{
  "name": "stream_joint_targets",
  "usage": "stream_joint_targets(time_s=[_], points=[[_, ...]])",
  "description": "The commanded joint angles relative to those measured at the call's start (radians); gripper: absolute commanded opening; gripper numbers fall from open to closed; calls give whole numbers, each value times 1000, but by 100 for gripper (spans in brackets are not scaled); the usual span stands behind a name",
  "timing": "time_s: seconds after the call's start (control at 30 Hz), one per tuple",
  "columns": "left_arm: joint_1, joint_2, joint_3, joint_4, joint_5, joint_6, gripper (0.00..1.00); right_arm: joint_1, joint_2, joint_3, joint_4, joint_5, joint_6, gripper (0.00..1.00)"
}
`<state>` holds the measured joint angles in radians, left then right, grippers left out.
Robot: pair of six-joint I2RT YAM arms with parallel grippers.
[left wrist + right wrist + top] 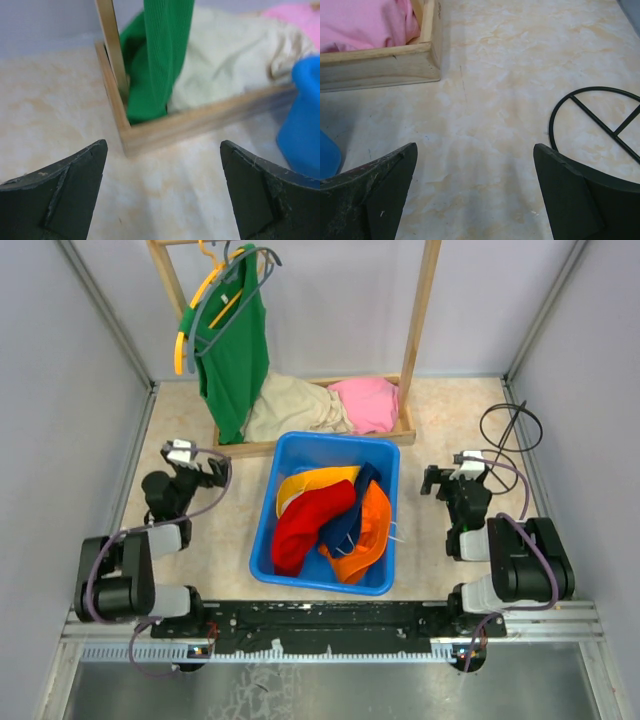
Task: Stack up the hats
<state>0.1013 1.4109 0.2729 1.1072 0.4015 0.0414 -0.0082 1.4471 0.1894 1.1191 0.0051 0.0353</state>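
Several hats lie jumbled in a blue bin (284, 454) at the table's middle: a red hat (303, 529), a yellow-orange hat (308, 481), a navy blue hat (351, 513) and a bright orange hat (367, 532). My left gripper (216, 474) is open and empty, left of the bin; in its wrist view (162, 192) only bare table lies between the fingers. My right gripper (432, 480) is open and empty, right of the bin, and shows over bare table in its wrist view (475, 192). No hat shows in either wrist view.
A wooden rack base (405, 432) behind the bin holds beige cloth (285, 405) and pink cloth (364, 403). A green tank top (233, 350) hangs on a hanger from the rack. A black wire ring (511, 426) lies at the back right. The bin's corner shows in the left wrist view (302, 120).
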Motion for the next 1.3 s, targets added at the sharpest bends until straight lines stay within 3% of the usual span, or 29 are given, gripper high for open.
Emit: stream_joint_targets(time_s=[0.0, 0.07, 0.17, 0.23, 0.3, 0.33, 0.4, 0.43, 0.47, 0.53, 0.93, 1.27], points=[[-4, -138, 144, -335, -13, -28, 100, 7, -87, 38, -43, -45, -36, 99], [-4, -178, 173, -408, -9, -40, 93, 7, -137, 91, -179, -48, -39, 99], [-4, -207, 189, -451, -22, -56, 52, 6, -186, 160, -332, -43, -29, 98], [-5, -202, 194, -461, -34, -62, 32, 7, -199, 205, -400, -61, -13, 88], [-4, -183, 216, -498, -36, -70, 6, 6, -202, 254, -465, -73, 18, 85], [-5, -161, 230, -510, -26, -83, 0, 7, -202, 276, -494, -80, 36, 84], [-5, -119, 268, -521, 13, -110, 0, 8, -202, 314, -535, -101, 71, 86], [-5, -91, 295, -526, 39, -131, 0, 8, -202, 328, -548, -107, 89, 98], [-5, -65, 326, -530, 70, -143, 0, 9, -205, 340, -559, -113, 101, 99], [-4, -7, 395, -542, 133, -154, 0, 13, -214, 349, -563, -114, 108, 99], [-7, 377, 771, -549, 202, -213, 0, 17, -277, 346, -610, -79, 74, 99], [-43, 471, 906, -438, 132, -254, 0, 18, -283, 361, -641, -67, 68, 99]])
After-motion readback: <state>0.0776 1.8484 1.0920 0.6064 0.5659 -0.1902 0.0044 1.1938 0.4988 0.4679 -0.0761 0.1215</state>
